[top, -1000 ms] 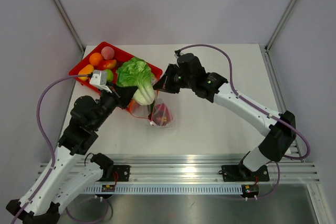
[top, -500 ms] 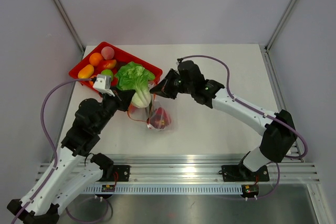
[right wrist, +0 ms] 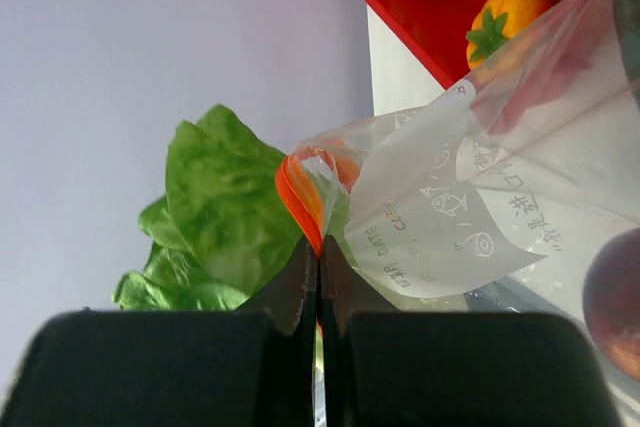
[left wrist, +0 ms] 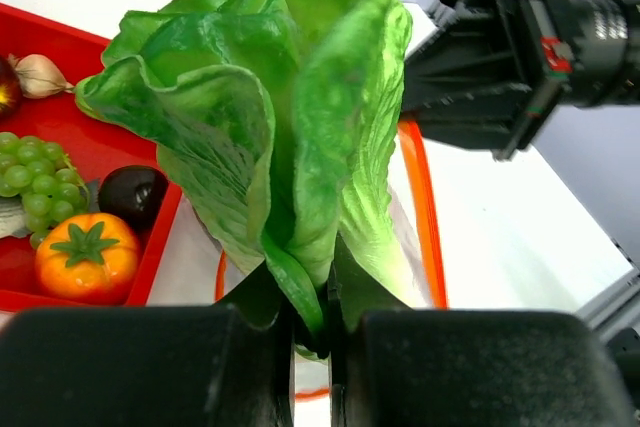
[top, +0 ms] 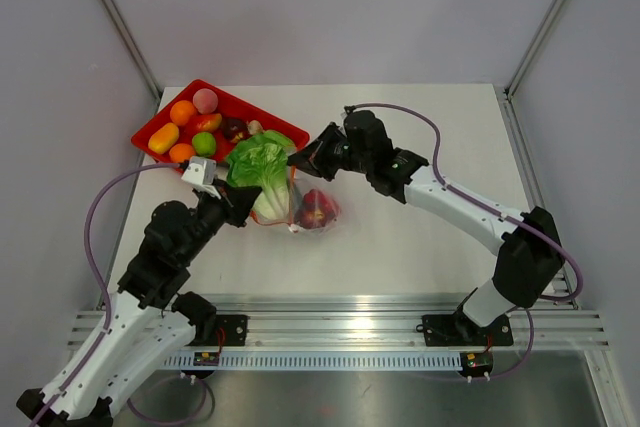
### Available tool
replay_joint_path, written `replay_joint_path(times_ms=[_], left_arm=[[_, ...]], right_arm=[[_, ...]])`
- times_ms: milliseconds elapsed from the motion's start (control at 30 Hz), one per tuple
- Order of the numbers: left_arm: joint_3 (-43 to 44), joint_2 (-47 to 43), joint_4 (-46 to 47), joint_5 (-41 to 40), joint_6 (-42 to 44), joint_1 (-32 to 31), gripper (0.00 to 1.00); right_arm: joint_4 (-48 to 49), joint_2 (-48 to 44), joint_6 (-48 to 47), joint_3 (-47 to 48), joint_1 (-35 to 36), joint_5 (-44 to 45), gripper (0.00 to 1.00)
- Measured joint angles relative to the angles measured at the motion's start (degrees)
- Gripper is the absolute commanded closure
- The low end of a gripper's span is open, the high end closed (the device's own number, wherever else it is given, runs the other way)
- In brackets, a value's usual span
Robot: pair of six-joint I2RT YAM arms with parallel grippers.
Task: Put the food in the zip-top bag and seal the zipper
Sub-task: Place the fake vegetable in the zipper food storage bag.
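My left gripper is shut on a leaf of the green-white cabbage, seen close in the left wrist view between my fingers. The cabbage's stem end sits in the open mouth of the clear zip-top bag. The orange zipper loops around the cabbage's base. My right gripper is shut on the zipper edge and holds the mouth up, jaws pinched together. A dark red fruit lies inside the bag.
The red tray at the back left holds an orange, a pink peach, a green fruit and other pieces. In the left wrist view it holds grapes, a small tomato and garlic.
My left gripper has carried the cabbage down and toward me, off the tray and into the bag's mouth. The right gripper and the bag have stayed nearly in place.
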Motion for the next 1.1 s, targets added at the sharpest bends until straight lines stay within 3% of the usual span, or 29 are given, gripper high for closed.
replay_joint_path(times_ms=[367,700,733,767,800,900,1000,1100], left_arm=[[-2.0,-0.7,-0.2,-1.5,-2.3,-0.2,1.00],[-2.9,4.4,5.2,-1.3,-3.1,-0.7,1.00],[-3.1,4.4,5.1,-0.7,-3.1,-0.7,0.91],[-3.1,4.4,4.8,-0.1,-3.0,-0.8,0.60],[-3.1,4.7,4.4,0.4,-2.8,-0.8,0.52],[-2.7,6.5,2.5,1.9,-2.5,-0.9,0.34],[-2.0,10.0,1.1,3.0,-2.7,-1.2,0.32],[-1.9,12.0,-0.3,3.3,-2.5,-1.4,0.06]], right_arm=[[4.1,3.1,2.7,1.6,-0.5,-1.0,1.00],[7.5,3.4,5.6,-0.1,-1.5,-1.5,1.00],[7.6,3.3,5.7,-0.6,-1.7,-1.5,1.00],[7.9,3.2,5.9,-1.4,-2.1,-1.6,1.00],[8.1,3.1,6.1,-2.1,-2.5,-1.6,1.00],[9.1,2.9,6.9,-3.8,-3.7,-2.1,1.00],[10.2,2.9,7.8,-4.5,-4.3,-2.6,1.00],[11.8,2.9,8.7,-4.7,-4.4,-3.1,1.00]])
